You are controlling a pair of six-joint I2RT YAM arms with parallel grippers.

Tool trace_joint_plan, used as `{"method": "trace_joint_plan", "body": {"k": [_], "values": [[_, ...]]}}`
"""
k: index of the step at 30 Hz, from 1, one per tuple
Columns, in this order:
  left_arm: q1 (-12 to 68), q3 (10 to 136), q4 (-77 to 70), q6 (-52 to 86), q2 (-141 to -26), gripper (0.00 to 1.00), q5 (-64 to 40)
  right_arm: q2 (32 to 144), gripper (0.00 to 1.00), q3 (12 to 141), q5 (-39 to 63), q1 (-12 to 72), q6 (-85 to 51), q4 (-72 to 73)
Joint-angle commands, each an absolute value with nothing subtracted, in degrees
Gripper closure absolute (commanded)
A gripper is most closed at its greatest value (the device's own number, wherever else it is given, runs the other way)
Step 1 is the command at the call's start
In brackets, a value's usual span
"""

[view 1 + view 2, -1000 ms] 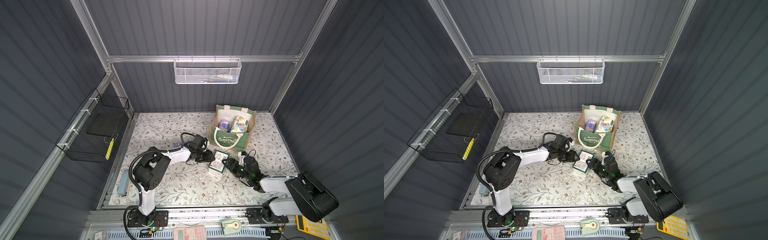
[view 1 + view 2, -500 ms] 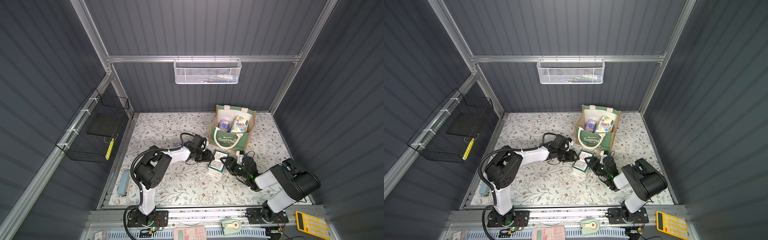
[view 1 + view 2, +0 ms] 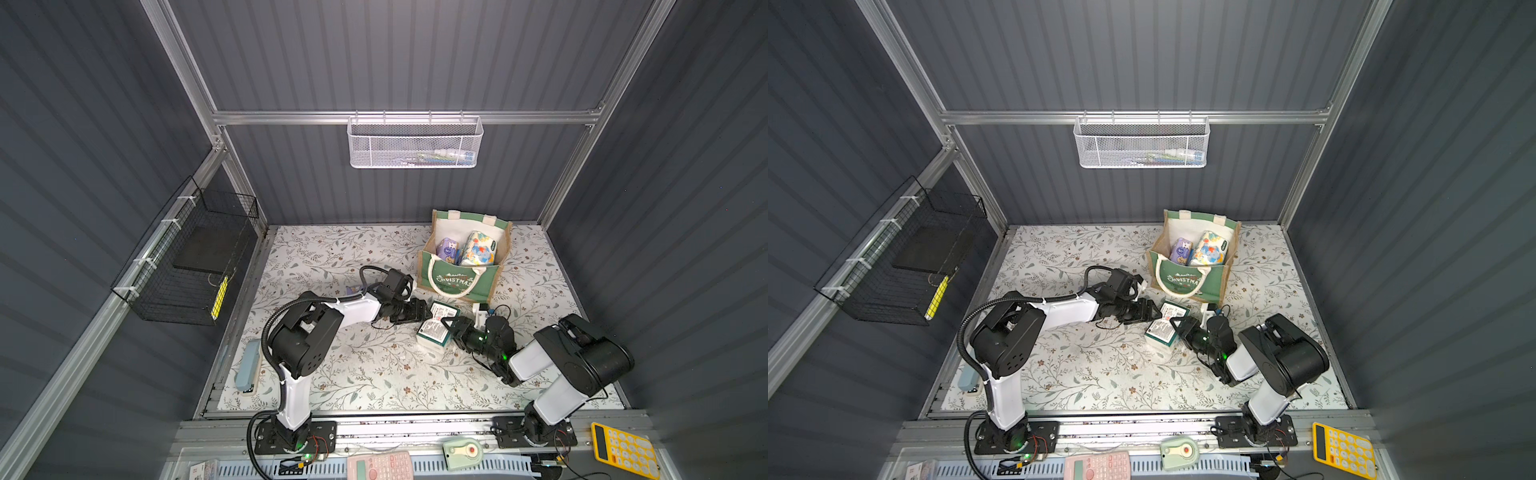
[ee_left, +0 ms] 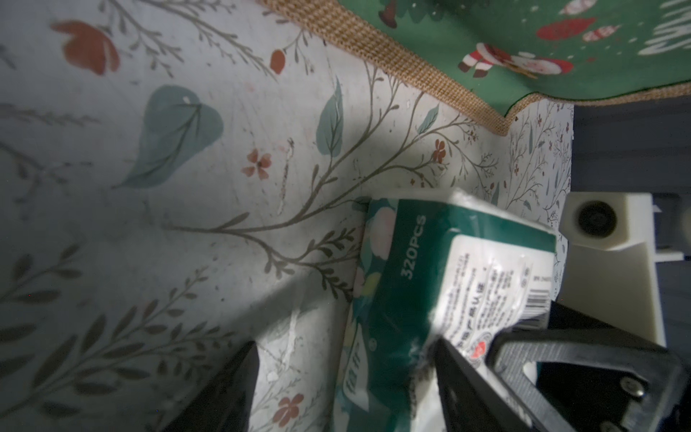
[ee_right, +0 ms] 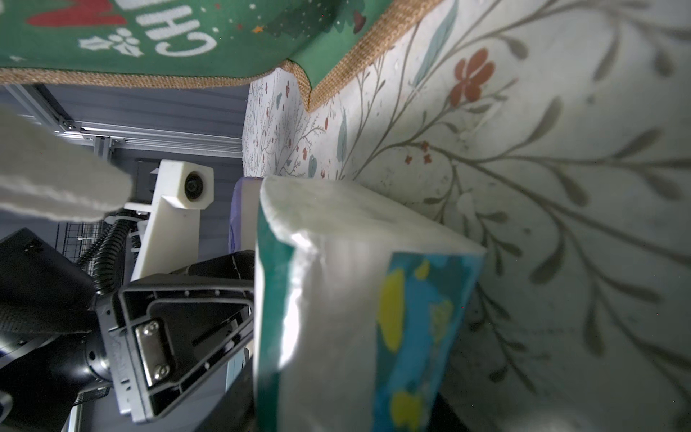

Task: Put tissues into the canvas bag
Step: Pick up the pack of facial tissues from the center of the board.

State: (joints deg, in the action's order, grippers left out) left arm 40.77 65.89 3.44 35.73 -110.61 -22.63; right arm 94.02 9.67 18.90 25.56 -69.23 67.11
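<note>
The canvas bag stands at the back right of the floral floor, with a purple pack and a cartoon pack of tissues inside. In front of it a dark green-and-white tissue pack sits between both grippers. My left gripper is open round one end; one finger touches the wrap and the other stands apart. My right gripper is closing on the other end. A light blue pack lies at the floor's left edge.
A white mesh basket hangs on the back wall and a black wire basket on the left wall. A pink calculator and a yellow calculator lie beyond the front rail. A purple pack peeks out behind the left arm.
My left gripper's jaws have spread apart off the green-and-white pack. My right gripper is closing onto it, and the right arm's elbow has swung.
</note>
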Motion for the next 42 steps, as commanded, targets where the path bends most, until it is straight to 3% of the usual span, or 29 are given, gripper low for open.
{"method": "trace_joint_plan", "body": {"k": [1,11,31,42], "values": [[40.54,64.69,4.47,35.34,-107.69,0.2,-20.15,91.25,0.55,9.59,19.87,25.99,-68.15,67.14],[40.51,61.54,5.07,33.17,-97.54,0.0,-10.05,81.18,0.57,12.62,22.11,26.0,-64.0,51.62],[33.59,62.92,19.19,27.86,-87.63,0.0,9.19,56.2,0.59,20.4,27.57,25.69,-62.41,17.61],[28.3,63.27,22.29,26.77,-88.23,0.0,11.36,50.56,0.6,30.68,32.06,23.72,-62.28,5.3]]}}
